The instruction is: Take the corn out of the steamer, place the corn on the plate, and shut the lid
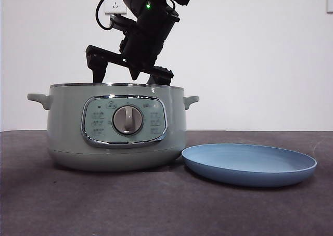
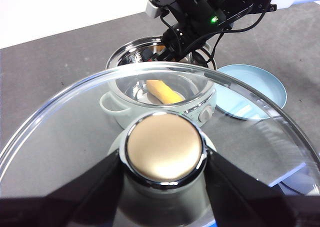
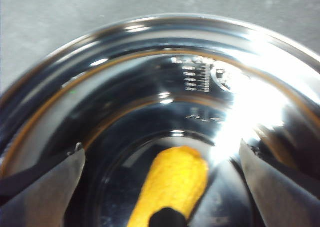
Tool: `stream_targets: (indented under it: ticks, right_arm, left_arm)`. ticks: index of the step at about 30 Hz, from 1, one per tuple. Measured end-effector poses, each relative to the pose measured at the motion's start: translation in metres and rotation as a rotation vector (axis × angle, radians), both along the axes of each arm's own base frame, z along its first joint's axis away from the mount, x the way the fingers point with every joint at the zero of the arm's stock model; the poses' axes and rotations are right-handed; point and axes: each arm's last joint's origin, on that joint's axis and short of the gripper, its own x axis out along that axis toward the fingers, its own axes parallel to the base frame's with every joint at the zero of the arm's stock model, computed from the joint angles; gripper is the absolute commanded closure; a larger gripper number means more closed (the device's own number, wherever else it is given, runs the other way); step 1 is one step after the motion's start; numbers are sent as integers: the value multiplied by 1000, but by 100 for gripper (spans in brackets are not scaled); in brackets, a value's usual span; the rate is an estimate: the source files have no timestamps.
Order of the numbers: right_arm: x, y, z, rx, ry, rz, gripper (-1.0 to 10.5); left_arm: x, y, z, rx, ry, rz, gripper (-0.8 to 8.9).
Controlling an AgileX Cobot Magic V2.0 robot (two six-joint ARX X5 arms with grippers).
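**Right gripper poised over the corn in the open steamer**

The right gripper (image 3: 162, 182) hangs inside the mouth of the steamer (image 1: 67, 127), its two jaws spread wide apart, one to either side of the corn (image 3: 172, 187). The corn lies flat on the steel floor of the pot, directly below and between the jaws. Its long axis runs away from the wrist camera, roughly square to the line joining the two jaws, so that closing them would probably catch the cob across its narrow width. One rounded end points toward the far wall of the pot; the other end is hidden below the gripper body. In the front view the right arm reaches down over the steamer's rim from above.

The left gripper (image 2: 165, 159) is clamped on the knob of the glass lid (image 2: 60, 122), held well clear of the pot. The plate (image 1: 250, 164) rests on the table just beside the steamer, with nothing on it. By this reading the right gripper alone is placed to lift the corn.
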Motion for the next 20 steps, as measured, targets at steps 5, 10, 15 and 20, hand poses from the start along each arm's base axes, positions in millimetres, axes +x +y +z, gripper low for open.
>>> stream_targets:
  ticks: [5, 10, 15, 20]
  right_arm:
    - [2, 2, -9, -14, 14, -1, 413]
    - [4, 5, -30, -57, 62, 1, 415]
    - [3, 6, -31, -63, 68, 3, 421]
    - [1, 5, -33, -82, 86, 6, 488]
  left_arm:
    - [0, 0, 0, 0, 0, 0, 822]
    - [0, 0, -1, 4, 10, 0, 822]
    - [-1, 0, -1, 5, 15, 0, 822]
    - [-1, 0, -1, 6, 15, 0, 822]
